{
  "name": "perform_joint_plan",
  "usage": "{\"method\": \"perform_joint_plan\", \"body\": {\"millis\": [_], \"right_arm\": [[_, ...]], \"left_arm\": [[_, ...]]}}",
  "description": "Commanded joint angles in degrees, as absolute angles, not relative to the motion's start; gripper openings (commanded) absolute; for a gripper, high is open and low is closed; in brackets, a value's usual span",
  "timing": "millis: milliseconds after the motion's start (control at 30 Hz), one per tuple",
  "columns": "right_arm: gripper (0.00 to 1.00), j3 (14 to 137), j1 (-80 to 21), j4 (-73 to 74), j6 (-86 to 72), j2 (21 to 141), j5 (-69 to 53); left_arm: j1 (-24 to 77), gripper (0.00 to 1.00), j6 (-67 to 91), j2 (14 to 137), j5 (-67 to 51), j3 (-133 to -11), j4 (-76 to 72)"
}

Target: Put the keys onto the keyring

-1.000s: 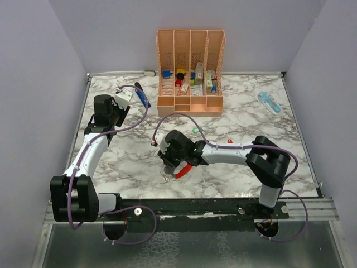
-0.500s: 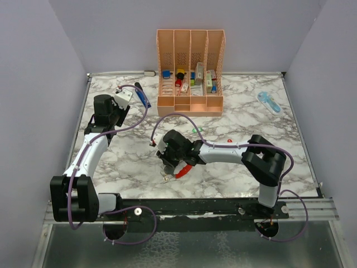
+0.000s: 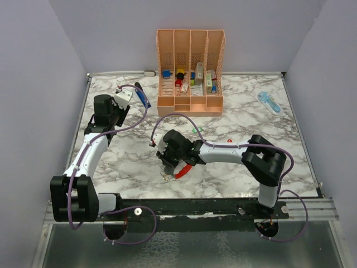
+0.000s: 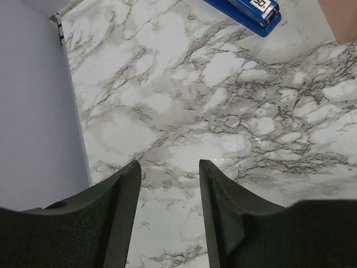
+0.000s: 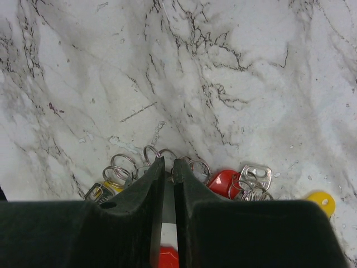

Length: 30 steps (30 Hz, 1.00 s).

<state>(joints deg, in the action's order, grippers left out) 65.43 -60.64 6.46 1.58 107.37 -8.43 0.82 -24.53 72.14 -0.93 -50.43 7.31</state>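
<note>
Hovering over the keys, right gripper is almost shut; left gripper gapes wide, holding nothing.

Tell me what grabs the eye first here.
The right gripper sits low at front centre, fingers almost shut with the red keyring beneath them, tips over a heap of keys and split rings. Behind it the peach organizer stands at the back edge. The left gripper hangs open over the marble table at the left, near a blue stapler.
</note>
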Motion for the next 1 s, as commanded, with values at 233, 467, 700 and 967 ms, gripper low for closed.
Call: {"method": "perform_joint_plan", "body": {"millis": [233,467,700,967], "right_arm": [[0.12,66.91,-60.63,6.41,1.53,103.63,-11.28],[0.11,67.96,-60.62,8.07,2.87,104.61,-16.99],[0.09,68.16,-60.63,9.05,4.44,106.63,-18.93],[0.09,68.68,-60.59,10.56,6.27,108.84,-19.33]], "left_arm": [[0.61,0.49,-23.46,70.93,-3.21,-50.5,6.61],[0.62,0.49,-23.2,70.85,-5.51,-50.78,7.22],[0.62,0.49,-23.38,70.8,-7.12,-50.85,8.07],[0.62,0.49,-23.21,70.93,-8.06,-50.98,8.12]]}}
